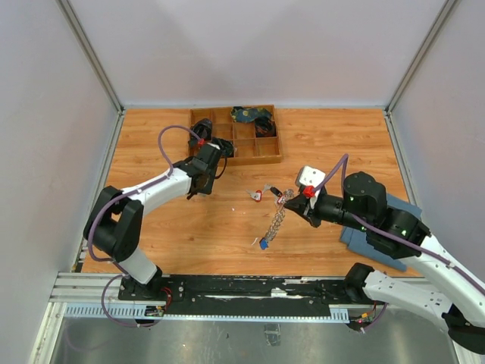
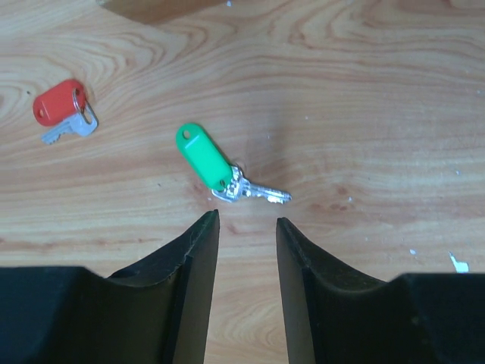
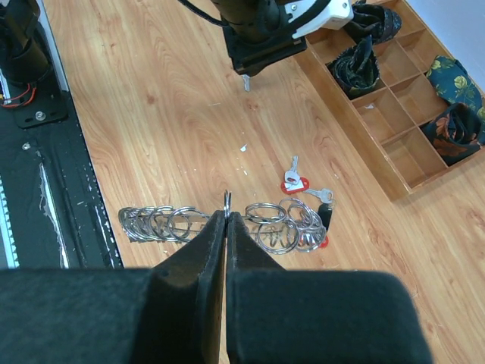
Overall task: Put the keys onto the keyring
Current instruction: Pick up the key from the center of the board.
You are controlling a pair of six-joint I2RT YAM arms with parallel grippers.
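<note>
The keyring is a chain of several silver split rings (image 1: 276, 220) held above the wooden table, with a blue-headed key (image 1: 263, 244) at its near end. In the right wrist view the rings (image 3: 280, 224) lie in a row. My right gripper (image 3: 227, 216) is shut on one upright ring (image 3: 227, 200) partway along the chain. A red-headed key (image 1: 256, 196) and a black-headed key (image 1: 274, 191) lie below the chain. My left gripper (image 2: 247, 220) is open just above the table. A green-headed key (image 2: 204, 157) lies just ahead of its fingertips, and a red-headed key (image 2: 59, 102) farther left.
A wooden compartment tray (image 1: 261, 158) holding dark cloth items stands at the back, right behind my left gripper (image 1: 195, 189). It also shows in the right wrist view (image 3: 348, 125). A blue pad (image 1: 355, 236) lies under the right arm. A black rail runs along the table's near edge.
</note>
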